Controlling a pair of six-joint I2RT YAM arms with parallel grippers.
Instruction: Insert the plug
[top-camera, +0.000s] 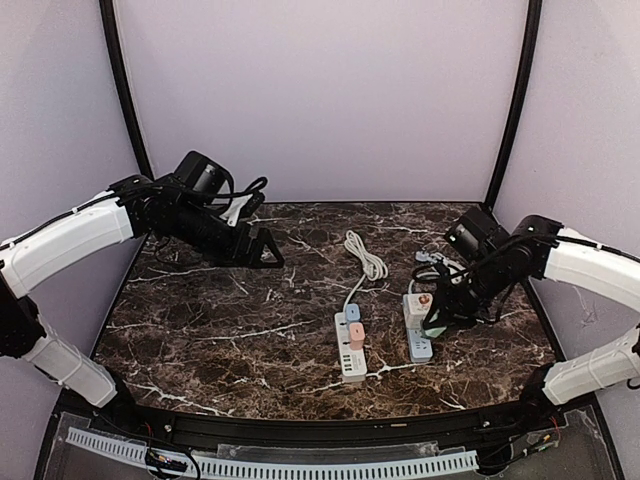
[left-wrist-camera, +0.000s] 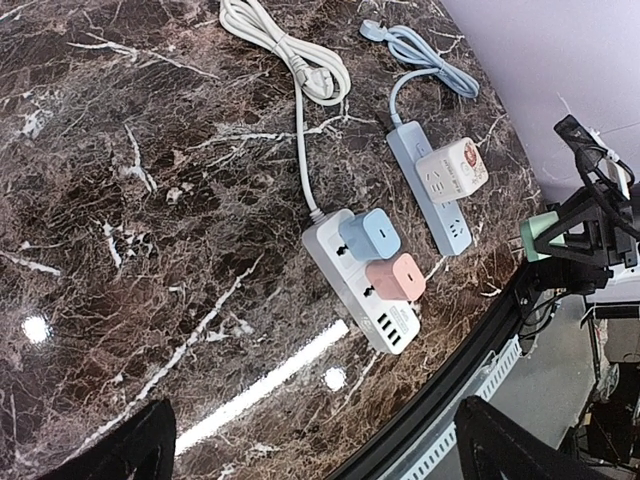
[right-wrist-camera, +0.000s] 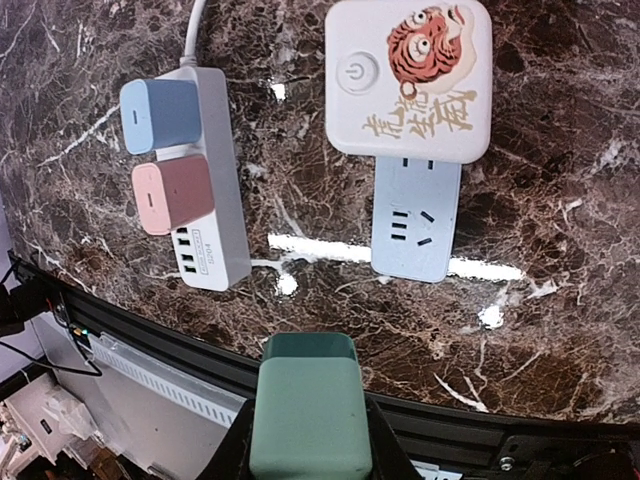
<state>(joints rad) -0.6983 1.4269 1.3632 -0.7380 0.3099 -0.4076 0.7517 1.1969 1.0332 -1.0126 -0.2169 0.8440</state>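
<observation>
My right gripper (right-wrist-camera: 305, 440) is shut on a green plug block (right-wrist-camera: 305, 415) and holds it above the blue power strip (right-wrist-camera: 415, 215). The strip's free sockets face up; a white adapter with a tiger picture (right-wrist-camera: 410, 80) sits in its far end. In the top view the right gripper (top-camera: 437, 322) hovers over the blue strip (top-camera: 420, 347). The plug's prongs are hidden. My left gripper (top-camera: 268, 256) is open and empty, raised at the back left; its fingers (left-wrist-camera: 130, 450) frame the left wrist view.
A white power strip (top-camera: 351, 352) with a blue adapter (right-wrist-camera: 160, 102) and a pink adapter (right-wrist-camera: 172, 195) lies left of the blue strip. Coiled white cord (top-camera: 366, 255) and blue cord (top-camera: 430, 258) lie behind. A black rail (top-camera: 320, 425) runs along the table's front edge.
</observation>
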